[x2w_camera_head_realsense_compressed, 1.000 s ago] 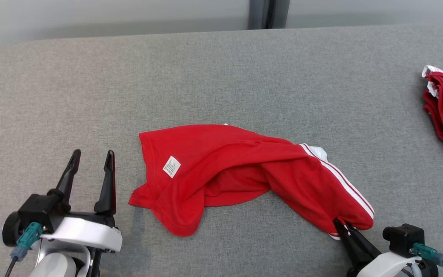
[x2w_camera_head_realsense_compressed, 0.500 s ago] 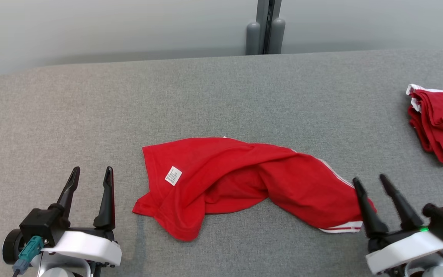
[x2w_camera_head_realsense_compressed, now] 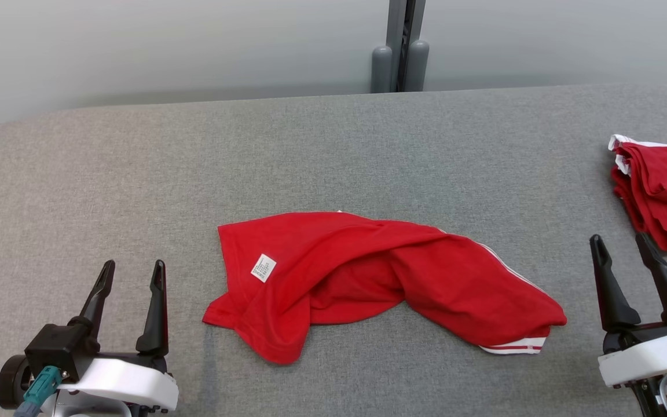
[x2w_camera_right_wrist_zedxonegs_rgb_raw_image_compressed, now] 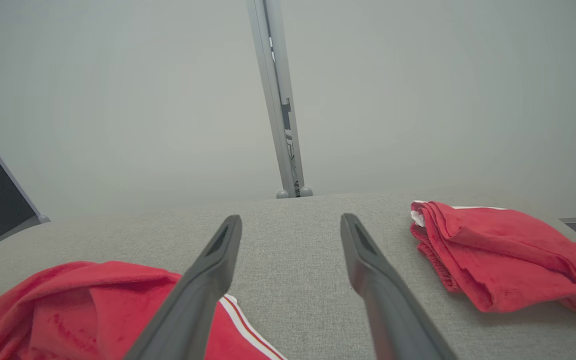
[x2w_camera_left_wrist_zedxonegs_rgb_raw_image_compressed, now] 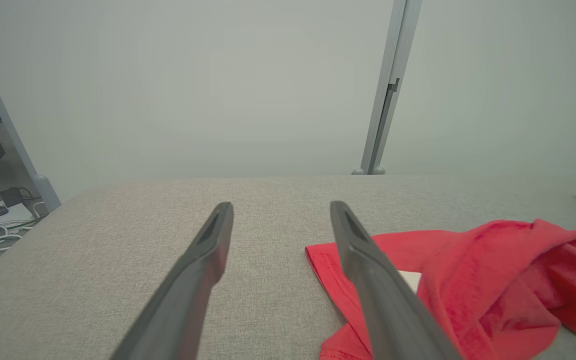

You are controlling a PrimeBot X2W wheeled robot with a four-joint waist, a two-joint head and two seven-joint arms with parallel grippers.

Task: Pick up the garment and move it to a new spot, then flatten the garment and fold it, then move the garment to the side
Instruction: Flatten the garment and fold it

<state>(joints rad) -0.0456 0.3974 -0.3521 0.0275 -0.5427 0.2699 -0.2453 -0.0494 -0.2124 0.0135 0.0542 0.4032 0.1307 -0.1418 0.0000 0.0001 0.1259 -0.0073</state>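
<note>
Head view, from where I stand: the red garment lies crumpled near the middle of the grey padded table, stretched out left to right, with folds bunched through its centre. A small white label shows on its left part (so that side looks turned inside out), and white stripes run along the hem at its right end.

The left gripper sits low at the near left, its two dark fingers spread well apart and holding nothing. It is close to the garment's left edge but clear of it. The right gripper is at the near right, its fingers just as wide and likewise empty. It stands a little way off the striped end without touching the cloth.

Beyond the right gripper, at the table's right edge, lies a second red garment, folded into a neat pile with a bit of white at its top corner. In the right wrist view the pile lies off to one side of the fingers and the crumpled garment to the other. A grey post rises behind the table against a pale wall.
</note>
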